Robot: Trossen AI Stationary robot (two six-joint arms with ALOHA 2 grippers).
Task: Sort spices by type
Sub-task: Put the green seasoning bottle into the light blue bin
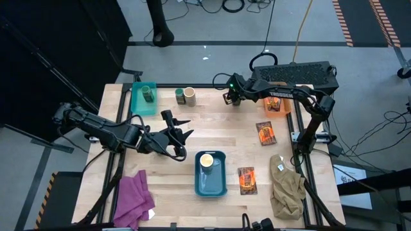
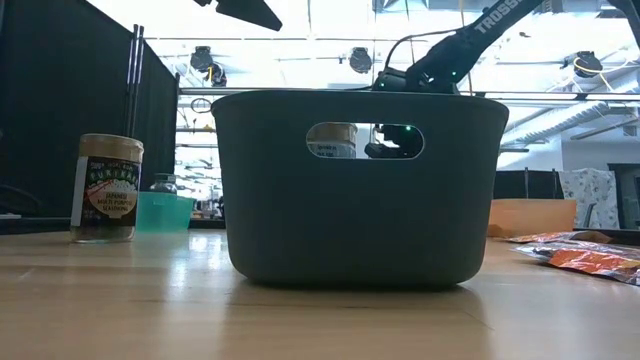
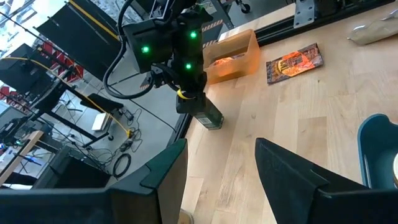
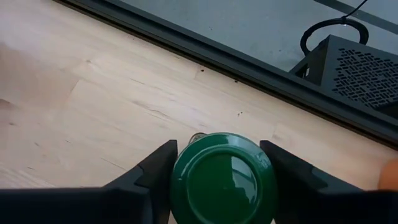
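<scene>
The right gripper (image 1: 232,97) stands at the table's far edge, just left of the orange bin (image 1: 277,104), its fingers (image 4: 155,171) closed against both sides of a green-lidded jar (image 4: 222,178). Beyond it the wood ends at a dark rail. The left gripper (image 1: 180,131) hovers over the bare middle of the table (image 1: 218,128), fingers spread with nothing between them. Open wood lies between the two grippers. A blue bin (image 1: 210,173) near the front holds a cream-topped jar (image 1: 206,160). A teal bin (image 1: 144,97) at far left holds a green jar (image 1: 148,94); two more jars (image 1: 185,95) stand beside it. Two orange-and-black packets (image 1: 265,132) lie flat on the right.
</scene>
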